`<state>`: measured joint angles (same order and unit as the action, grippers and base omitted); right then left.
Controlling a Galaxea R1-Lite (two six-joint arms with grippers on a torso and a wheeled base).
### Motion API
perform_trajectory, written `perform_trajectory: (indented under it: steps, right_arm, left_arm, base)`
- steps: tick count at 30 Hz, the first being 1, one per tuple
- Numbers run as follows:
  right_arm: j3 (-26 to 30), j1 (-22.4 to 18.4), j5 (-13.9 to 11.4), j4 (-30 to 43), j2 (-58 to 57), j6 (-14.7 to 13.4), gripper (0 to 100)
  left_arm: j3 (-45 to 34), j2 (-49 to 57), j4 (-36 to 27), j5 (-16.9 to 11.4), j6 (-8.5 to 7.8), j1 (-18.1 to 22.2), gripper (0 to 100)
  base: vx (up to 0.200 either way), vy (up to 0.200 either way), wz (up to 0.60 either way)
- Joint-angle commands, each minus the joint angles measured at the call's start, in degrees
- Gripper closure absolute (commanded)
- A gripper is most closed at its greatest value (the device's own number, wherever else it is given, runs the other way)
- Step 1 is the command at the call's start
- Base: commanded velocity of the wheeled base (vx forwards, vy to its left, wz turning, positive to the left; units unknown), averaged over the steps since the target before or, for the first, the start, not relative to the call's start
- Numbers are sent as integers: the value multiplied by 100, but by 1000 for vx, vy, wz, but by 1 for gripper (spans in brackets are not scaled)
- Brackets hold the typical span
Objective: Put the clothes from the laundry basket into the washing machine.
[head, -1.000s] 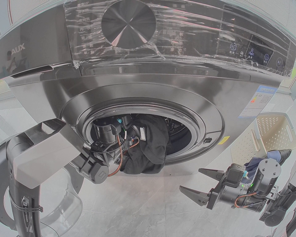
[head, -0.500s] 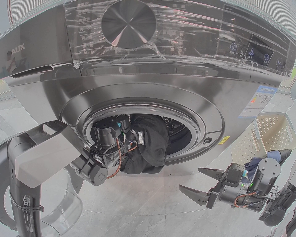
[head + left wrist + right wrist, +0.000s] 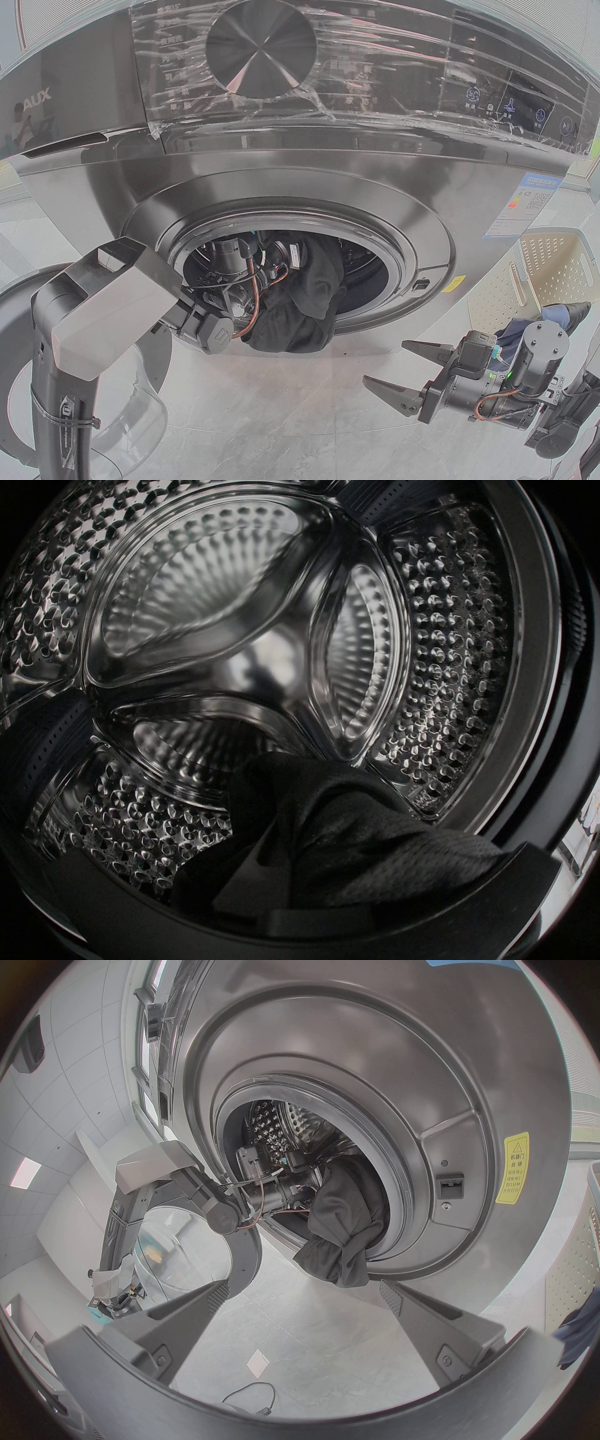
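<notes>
A black garment [image 3: 306, 300] hangs over the lower rim of the washing machine's round opening [image 3: 400, 262]; its upper part is inside the drum and its tail droops outside. My left gripper [image 3: 303, 256] is inside the opening, shut on the bunched top of this garment [image 3: 350, 842], and the cloth hides its fingers. The steel drum [image 3: 250, 636] lies beyond it. My right gripper [image 3: 384, 362] hovers open and holds nothing, low to the right of the opening and near the laundry basket [image 3: 550, 262]. From the right wrist the garment [image 3: 344, 1222] shows past the open right gripper [image 3: 300, 1285].
The machine's glass door [image 3: 125, 400] stands open at the lower left, beside my left arm. Blue clothing [image 3: 519, 331] lies in the beige perforated basket behind my right arm. Grey tiled floor [image 3: 300, 412] stretches in front of the machine.
My left arm has pushed a little further into the drum, carrying the top of the black garment with it. The right arm has stayed still.
</notes>
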<state>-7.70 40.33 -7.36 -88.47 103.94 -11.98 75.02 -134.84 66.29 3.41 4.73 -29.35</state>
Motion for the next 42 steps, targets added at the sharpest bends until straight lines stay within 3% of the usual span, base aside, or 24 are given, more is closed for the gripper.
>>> perform_trajectory:
  steps: [1,12,16,23,30,31,33,36,42]
  right_arm:
    - [-3,2,-2,-4,13,3,0]
    - [15,-7,-2,-4,13,3,0]
    - [6,2,-2,-4,13,-6,0]
    - [6,-60,-2,-4,13,-6,0]
    - [-3,-51,-2,-4,21,-6,0]
    - [-3,-51,-2,-4,13,-6,0]
    - [-3,-51,-2,-4,13,-6,0]
    - [-12,-51,-2,-4,21,-6,0]
    - [-3,-34,-2,-4,30,-6,0]
  left_arm:
    - [311,-148,-90,45,28,9,100]
    - [1067,-535,-345,168,46,9,100]
    - [1709,-666,-714,344,213,61,100]
    - [2104,-702,-1022,362,248,105,100]
    - [1885,-535,-1268,371,503,26,100]
    - [1788,-420,-1303,371,538,18,0]
    - [1691,-324,-1329,371,582,0,0]
    - [1305,10,-1532,318,793,-70,0]
    - [223,643,-2006,-7,819,-141,0]
  base:
    - [0,0,0]
    - [0,0,0]
    - [0,0,0]
    - [0,0,0]
    - [0,0,0]
    - [0,0,0]
    - [0,0,0]
    - [0,0,0]
    - [0,0,0]
